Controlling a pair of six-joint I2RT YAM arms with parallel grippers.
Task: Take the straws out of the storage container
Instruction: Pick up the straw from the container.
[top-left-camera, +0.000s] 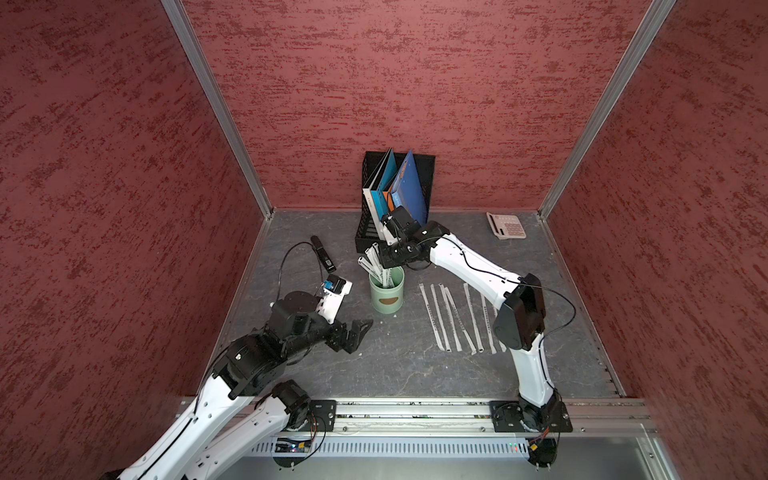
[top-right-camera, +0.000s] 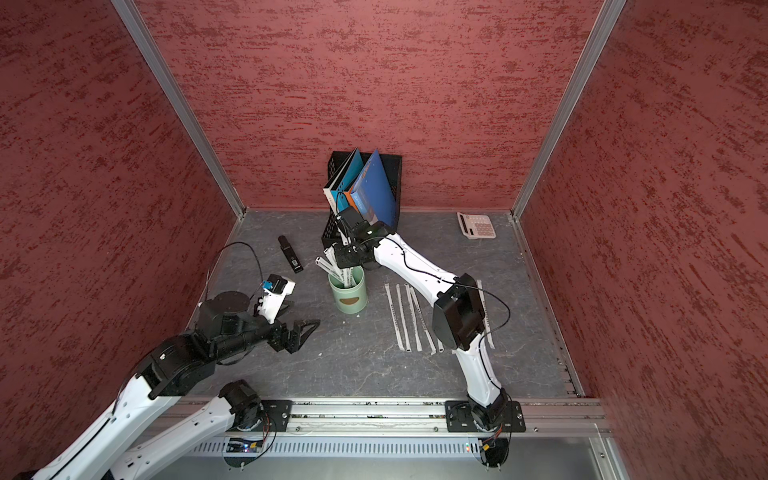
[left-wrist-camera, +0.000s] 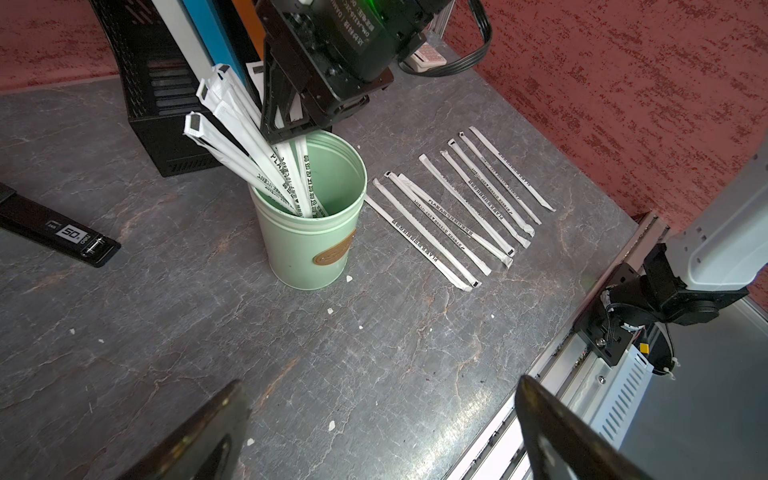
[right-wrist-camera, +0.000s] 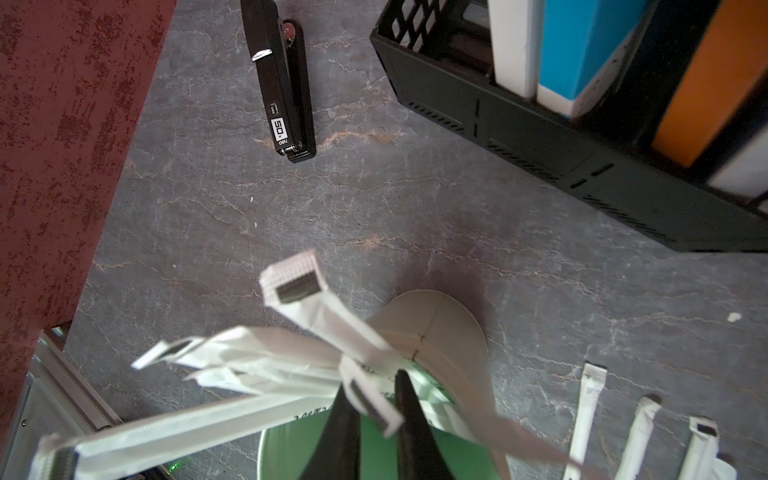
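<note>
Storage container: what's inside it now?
Several wrapped straws stand in the storage container, leaning out over its rim; fingers of the right gripper straddle one. Its floor and the straws' lower ends are hidden.

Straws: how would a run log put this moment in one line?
right gripper: closing on one straw in cup | left gripper: open, empty | table: row of straws beside cup

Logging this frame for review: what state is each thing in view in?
storage container: upright, straws inside
straws in container: leaning, poking out the top
straws on table: flat, in a row
right gripper: jaws closing on one container straw
left gripper: jaws open, empty
stapler: closed, lying flat
file rack: upright, holding folders
</note>
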